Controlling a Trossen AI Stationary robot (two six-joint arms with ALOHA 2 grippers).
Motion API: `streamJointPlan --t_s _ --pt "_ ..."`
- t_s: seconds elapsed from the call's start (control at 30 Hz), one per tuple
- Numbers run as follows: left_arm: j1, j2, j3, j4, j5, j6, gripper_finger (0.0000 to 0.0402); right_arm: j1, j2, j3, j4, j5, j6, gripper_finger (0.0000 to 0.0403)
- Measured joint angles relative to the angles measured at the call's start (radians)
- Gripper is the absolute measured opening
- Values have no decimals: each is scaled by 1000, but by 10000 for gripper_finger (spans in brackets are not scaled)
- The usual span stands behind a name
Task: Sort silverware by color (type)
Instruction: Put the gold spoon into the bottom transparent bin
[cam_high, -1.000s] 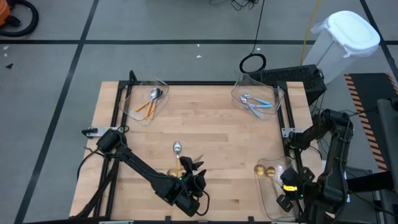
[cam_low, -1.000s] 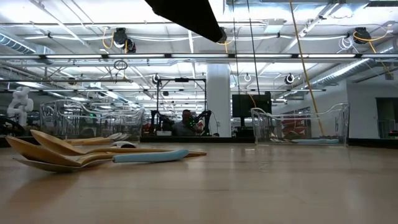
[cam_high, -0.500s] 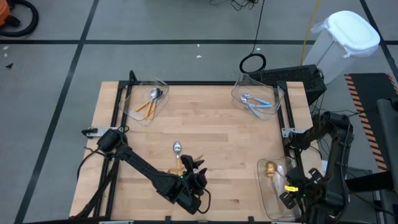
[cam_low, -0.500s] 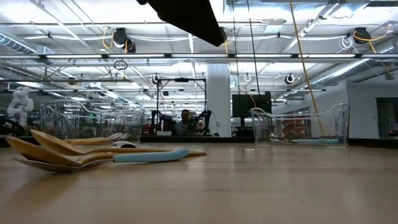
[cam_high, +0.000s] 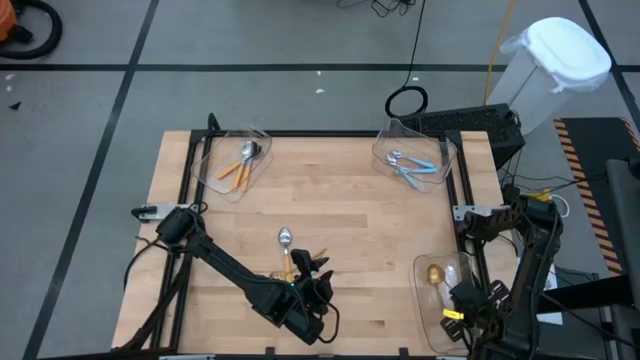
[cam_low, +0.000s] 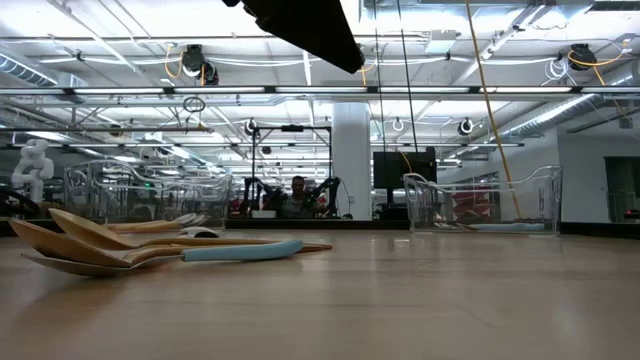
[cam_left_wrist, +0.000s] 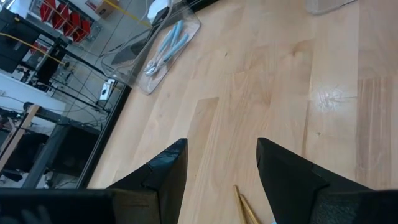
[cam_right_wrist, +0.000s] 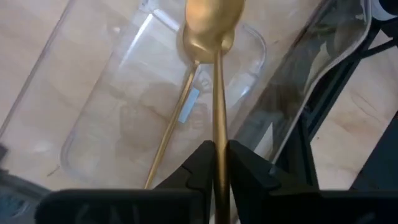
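1. Since a second ago the right gripper (cam_high: 462, 312) has drawn back toward the table's near right corner, carrying its gold spoon (cam_right_wrist: 214, 93) with it; in the high view only one gold bowl now shows in the near-right clear bin (cam_high: 425, 300) where two showed earlier.
2. The right wrist view shows the right gripper's fingers (cam_right_wrist: 245, 168) clenched on the gold spoon's handle, its bowl hanging over the bin, with a second gold spoon (cam_right_wrist: 171, 130) lying on the bin floor beneath.
3. The left gripper (cam_high: 318, 272) hovers over the pile of loose spoons (cam_high: 290, 262) on the near middle of the wooden table (cam_high: 350, 210), hardly shifted; its fingers (cam_left_wrist: 283, 168) stand apart with nothing between them.
4. In the low view that pile (cam_low: 110, 245) shows gold spoons and one light blue handle (cam_low: 243, 250) lying flat on the wood.
5. The far-left bin (cam_high: 232, 160) holds orange-handled spoons (cam_high: 240, 165).
6. The far-right bin (cam_high: 418, 158) holds blue-handled spoons (cam_high: 412, 168).
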Motion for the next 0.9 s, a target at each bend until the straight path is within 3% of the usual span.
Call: streamJointPlan --t_s 0.3,0.43,0.57,0.67,0.8,0.9 --pt "2 0 0 20 12 17 191 -6 45 -1 25 -43 -8 117" --pt "3 0 0 19 42 10 191 -6 41 0 25 60 -6 143" --pt "3 0 0 17 88 -13 191 -4 41 31 22 271 -45 152" --pt "-3 0 0 0 124 -57 191 -4 40 42 75 506 -127 151" --pt "-17 0 0 -68 172 -193 191 -4 64 42 238 840 -386 147" --pt "-27 0 0 -137 221 -294 191 -12 89 42 370 1012 -622 147"
